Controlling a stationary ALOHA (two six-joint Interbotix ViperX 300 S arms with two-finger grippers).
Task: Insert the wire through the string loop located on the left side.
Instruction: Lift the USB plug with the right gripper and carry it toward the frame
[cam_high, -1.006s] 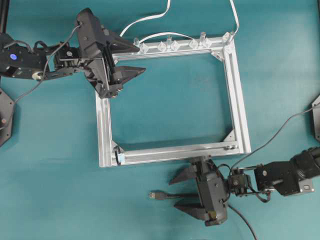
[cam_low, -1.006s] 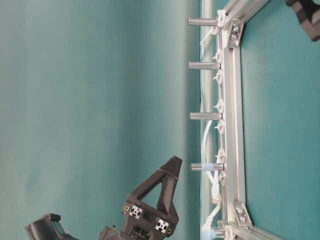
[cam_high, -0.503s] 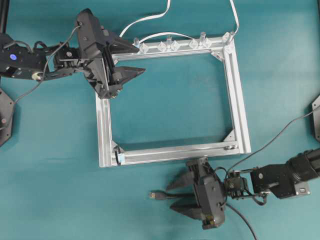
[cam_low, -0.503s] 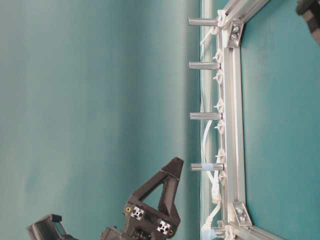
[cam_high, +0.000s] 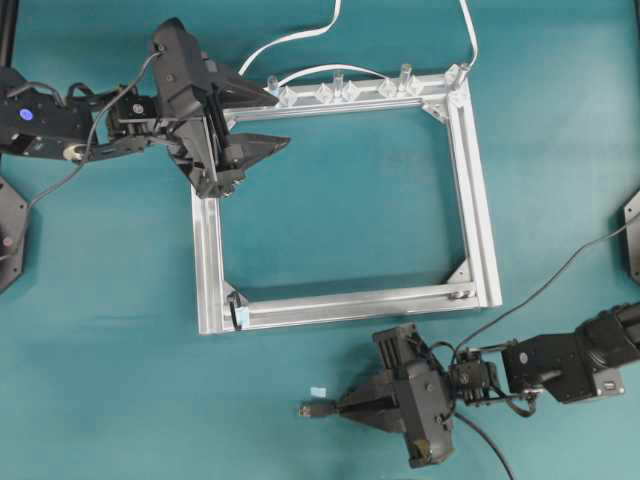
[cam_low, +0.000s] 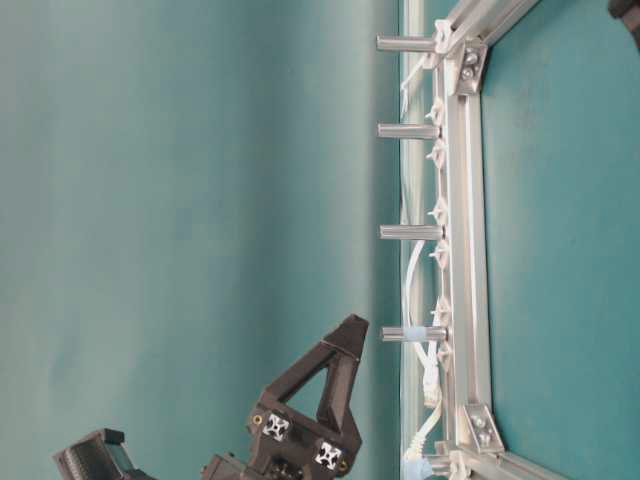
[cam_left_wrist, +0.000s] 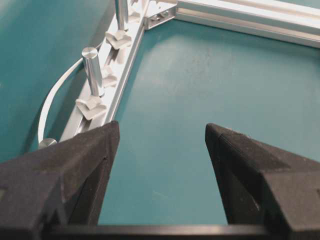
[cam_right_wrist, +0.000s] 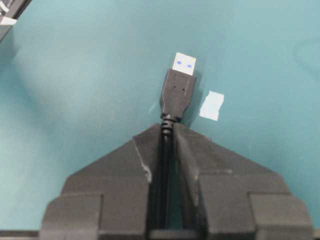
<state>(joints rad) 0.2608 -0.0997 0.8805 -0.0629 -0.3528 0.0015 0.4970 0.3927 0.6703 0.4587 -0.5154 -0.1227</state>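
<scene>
The wire's black plug with its silvery tip lies on the teal table in front of the silver frame. My right gripper is shut on the wire just behind the plug. In the right wrist view the plug sticks out past the shut right gripper. The string loop, dark with a pale bit, sits at the frame's near left corner, apart from the plug. My left gripper hangs open over the frame's far left corner. In the left wrist view this gripper has nothing between its fingers.
Clear clips and metal posts line the frame's far rail, with a white cable behind it. A small pale scrap lies beside the plug. The posts stand up from the rail in the table-level view.
My right gripper stood open astride the wire and has shut on it, shifting slightly toward the table's front. The left arm has not moved.
</scene>
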